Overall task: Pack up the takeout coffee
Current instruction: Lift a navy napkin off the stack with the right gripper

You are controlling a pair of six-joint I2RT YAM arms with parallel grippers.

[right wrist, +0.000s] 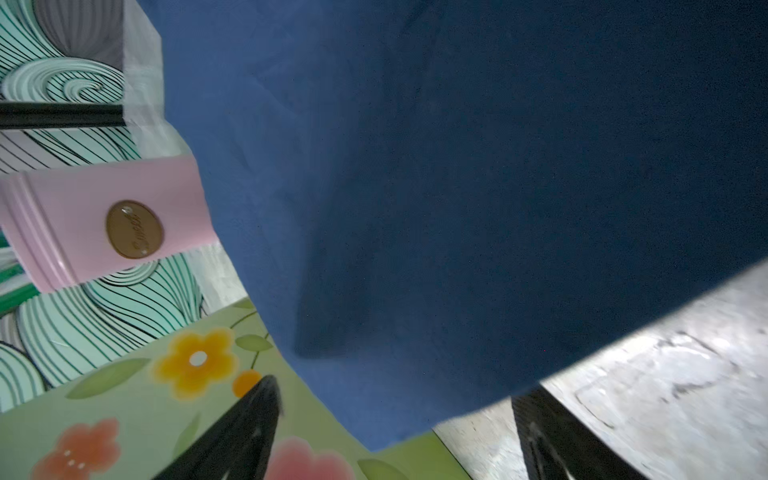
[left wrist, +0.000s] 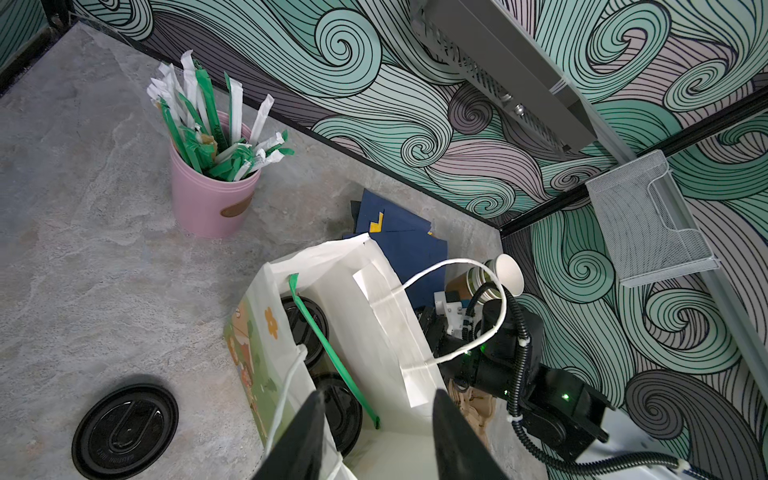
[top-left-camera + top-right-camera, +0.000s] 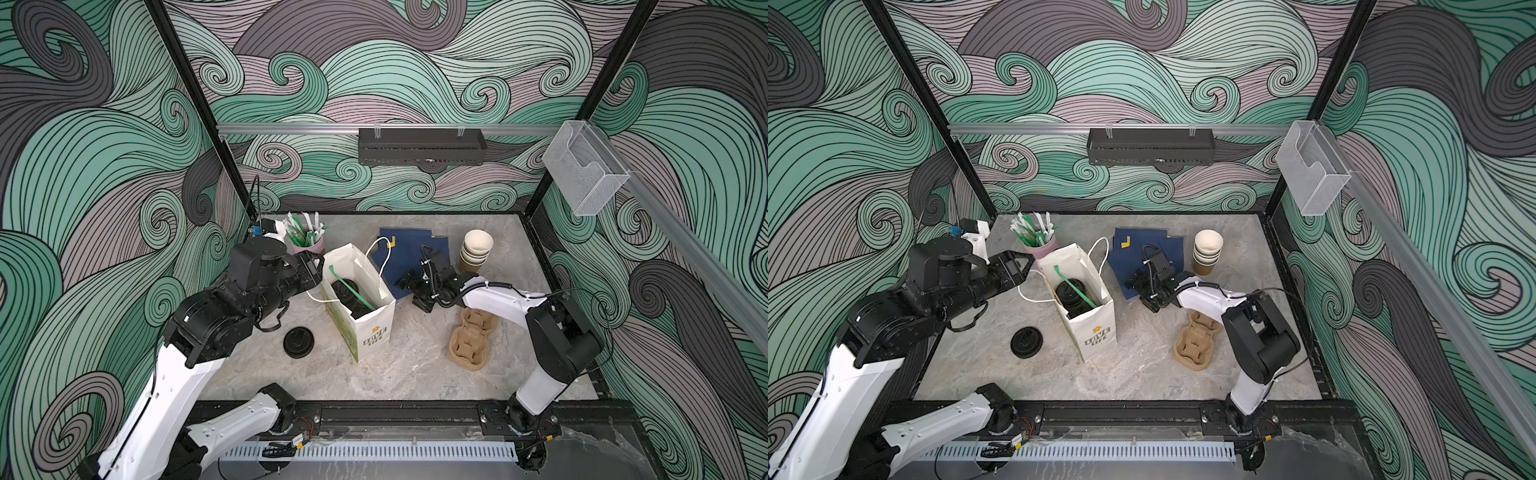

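Both cups (image 2: 297,322) and a straw (image 2: 332,353) sit in the bag (image 2: 374,316); napkins (image 3: 411,249) beside it are probably yet to add, with the left gripper (image 2: 379,395) half-open and the right gripper (image 1: 397,388) wide, both empty.

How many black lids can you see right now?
3: two on the takeout coffee cups inside the paper bag, one loose lid on the table beside it. Others may be hidden.

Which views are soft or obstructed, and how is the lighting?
Right wrist view: the dark blue paper napkin fills most of the frame, close and soft; the white flower-printed paper bag is blurred. Left wrist view: sharp, evenly lit. Both top views: diffuse light, soft shadows; the bag's inside is dark around the black-lidded coffee cups.
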